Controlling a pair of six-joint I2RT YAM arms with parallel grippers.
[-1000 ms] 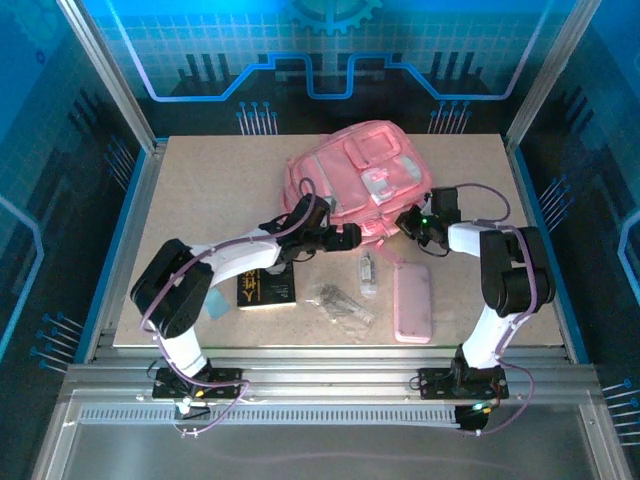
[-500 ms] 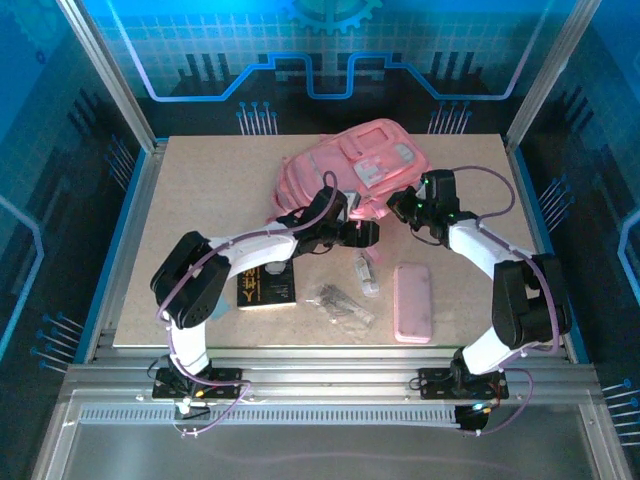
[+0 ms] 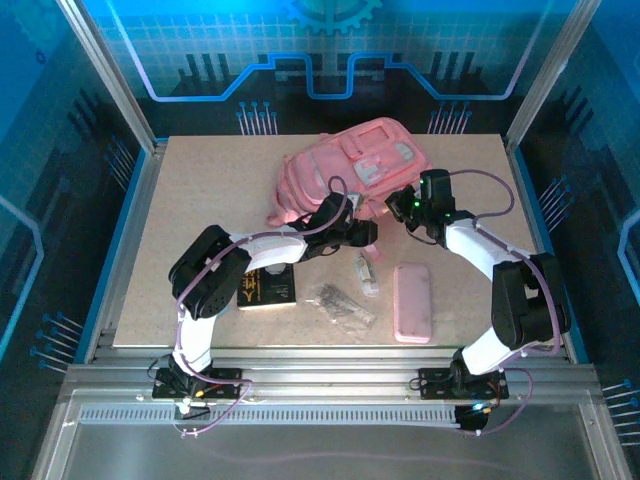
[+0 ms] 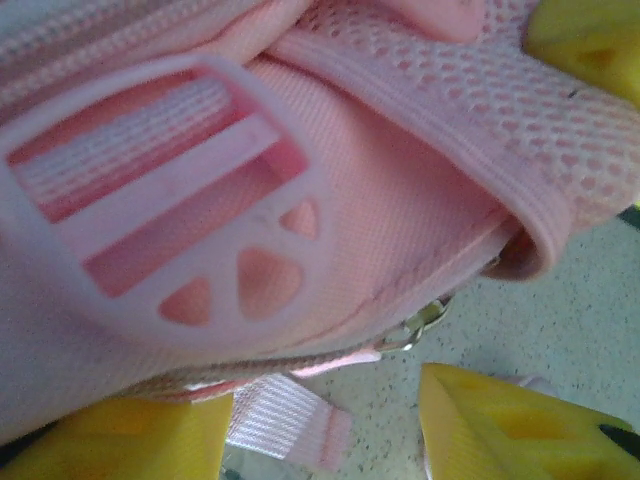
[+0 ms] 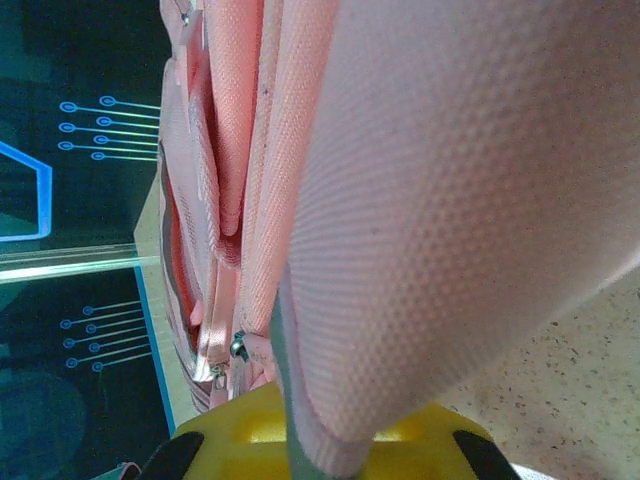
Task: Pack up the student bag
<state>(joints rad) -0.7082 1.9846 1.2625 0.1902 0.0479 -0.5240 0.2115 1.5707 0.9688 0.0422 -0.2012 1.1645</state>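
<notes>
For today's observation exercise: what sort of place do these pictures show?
Probably a robotics lab test cell: an aluminium frame encloses the table, blue circuit-pattern panels back it, and a left arm and right arm are bolted at its near edge.

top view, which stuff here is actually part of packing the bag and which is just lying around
In the job: student bag; left end effector and right end effector, both at it.
Lying loose, probably for packing later: pink pencil case, dark book, clear packet, small clear item.
</notes>
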